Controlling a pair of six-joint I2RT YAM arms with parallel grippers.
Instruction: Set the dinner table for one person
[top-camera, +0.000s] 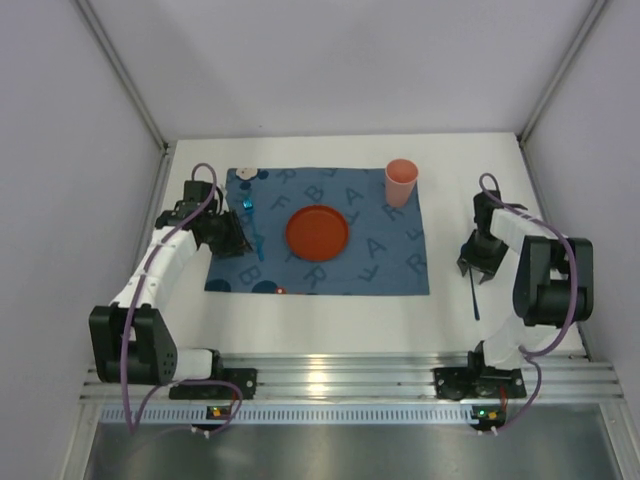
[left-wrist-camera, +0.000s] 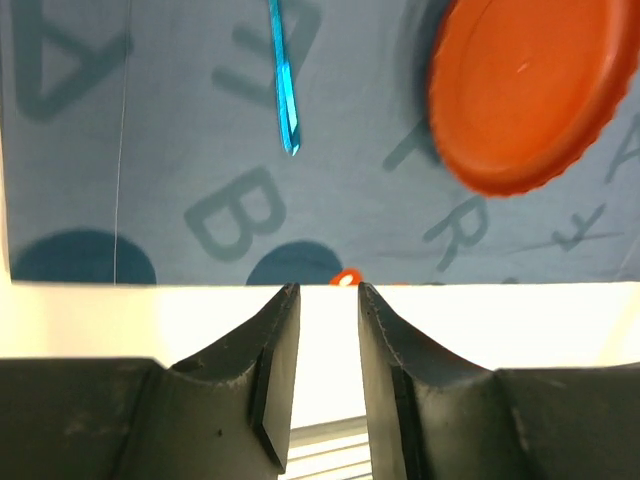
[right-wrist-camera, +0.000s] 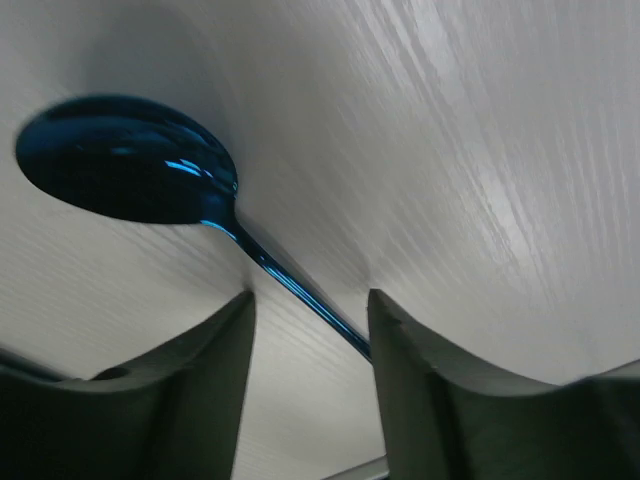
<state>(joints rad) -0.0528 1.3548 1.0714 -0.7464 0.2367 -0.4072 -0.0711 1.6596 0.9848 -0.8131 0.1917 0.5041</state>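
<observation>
The white dinner table (top-camera: 330, 318) carries a dark blue letter-printed mat (top-camera: 400, 262) with an orange plate (top-camera: 317, 232) at its middle and a pink cup (top-camera: 401, 182) at its far right corner. A thin light blue utensil (top-camera: 250, 215) lies on the mat's left part, and its pointed end (left-wrist-camera: 285, 100) shows in the left wrist view beside the plate (left-wrist-camera: 530, 90). My left gripper (top-camera: 232, 243) hovers at the mat's left edge, open and empty (left-wrist-camera: 322, 290). A dark blue spoon (right-wrist-camera: 125, 160) lies on the bare table right of the mat. My right gripper (right-wrist-camera: 310, 300) straddles the spoon's handle (top-camera: 474, 298), which runs against the right finger with the jaws apart.
A ribbed aluminium rail (top-camera: 350, 375) runs along the table's near edge, with both arm bases on it. Grey walls close in the left, right and far sides. A small orange spot (left-wrist-camera: 346, 278) sits at the mat's near edge.
</observation>
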